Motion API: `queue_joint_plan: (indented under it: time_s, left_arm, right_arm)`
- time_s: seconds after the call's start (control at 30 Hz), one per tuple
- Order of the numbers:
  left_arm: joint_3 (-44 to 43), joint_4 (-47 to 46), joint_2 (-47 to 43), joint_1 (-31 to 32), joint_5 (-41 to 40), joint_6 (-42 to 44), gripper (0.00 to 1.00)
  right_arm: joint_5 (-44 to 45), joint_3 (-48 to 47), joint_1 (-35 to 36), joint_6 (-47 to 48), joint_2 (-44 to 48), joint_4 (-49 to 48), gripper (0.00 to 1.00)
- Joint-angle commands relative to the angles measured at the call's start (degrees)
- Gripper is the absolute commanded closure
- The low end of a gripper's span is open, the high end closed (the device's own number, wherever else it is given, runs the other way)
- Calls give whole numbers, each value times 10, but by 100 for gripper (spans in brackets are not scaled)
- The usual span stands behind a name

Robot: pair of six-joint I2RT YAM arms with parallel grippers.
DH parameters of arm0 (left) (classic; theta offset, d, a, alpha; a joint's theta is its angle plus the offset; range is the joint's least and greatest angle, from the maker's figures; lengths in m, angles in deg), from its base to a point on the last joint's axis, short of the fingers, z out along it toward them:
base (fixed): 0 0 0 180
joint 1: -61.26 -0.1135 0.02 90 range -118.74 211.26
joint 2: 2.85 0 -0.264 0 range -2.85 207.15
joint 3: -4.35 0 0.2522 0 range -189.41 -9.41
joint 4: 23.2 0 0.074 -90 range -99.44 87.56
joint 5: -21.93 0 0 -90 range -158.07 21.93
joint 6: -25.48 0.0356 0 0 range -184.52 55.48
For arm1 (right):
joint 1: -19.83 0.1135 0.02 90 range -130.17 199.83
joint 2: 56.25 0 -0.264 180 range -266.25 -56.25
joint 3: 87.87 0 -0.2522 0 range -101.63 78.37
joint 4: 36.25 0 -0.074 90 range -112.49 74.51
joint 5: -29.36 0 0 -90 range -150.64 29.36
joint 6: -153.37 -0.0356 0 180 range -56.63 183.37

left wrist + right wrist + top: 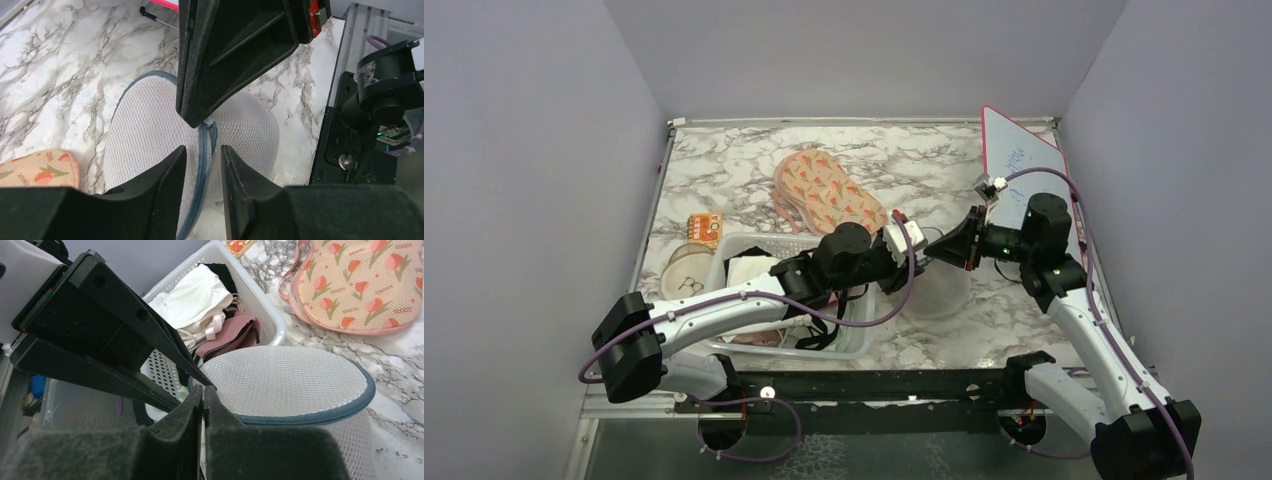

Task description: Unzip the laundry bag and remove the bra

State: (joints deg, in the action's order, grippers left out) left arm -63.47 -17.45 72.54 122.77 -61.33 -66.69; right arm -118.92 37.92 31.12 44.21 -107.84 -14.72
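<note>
Mesh laundry bag stands right of the bench's middle. Left wrist view, unlike the top, shows my left gripper narrowly open astride its blue zip, my right gripper pinched shut at the seam.

Top camera looked down from the near edge; wrist cameras faced each other closely across the bag.

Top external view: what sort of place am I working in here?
Probably a lab test cell staged for laundry. Plain grey walls box in a marble-pattern table that holds a white slatted basket of clothes, a mesh laundry bag and a leaning whiteboard.
</note>
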Motion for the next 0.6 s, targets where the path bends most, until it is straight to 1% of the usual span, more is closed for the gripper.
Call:
queue_joint_plan:
  time_s: [0.0, 0.13, 0.27, 0.37, 0.57]
  left_arm:
    - [-22, 2, 0, 2, 7, 8, 76]
    - [-33, 15, 12, 2, 11, 8, 80]
    - [-31, 15, 12, 2, 8, 6, 100]
    - [-27, 8, 5, 2, 1, 3, 100]
    - [2, -24, -32, 2, -28, 8, 100]
  right_arm:
    - [-9, -19, 6, 9, 3, 9, 99]
    - [-10, -21, 9, 7, 3, 8, 99]
    - [5, -18, 9, -2, 9, 5, 99]
    - [49, -16, 9, -10, 20, 14, 99]
    - [191, 7, 8, -50, 40, 28, 99]
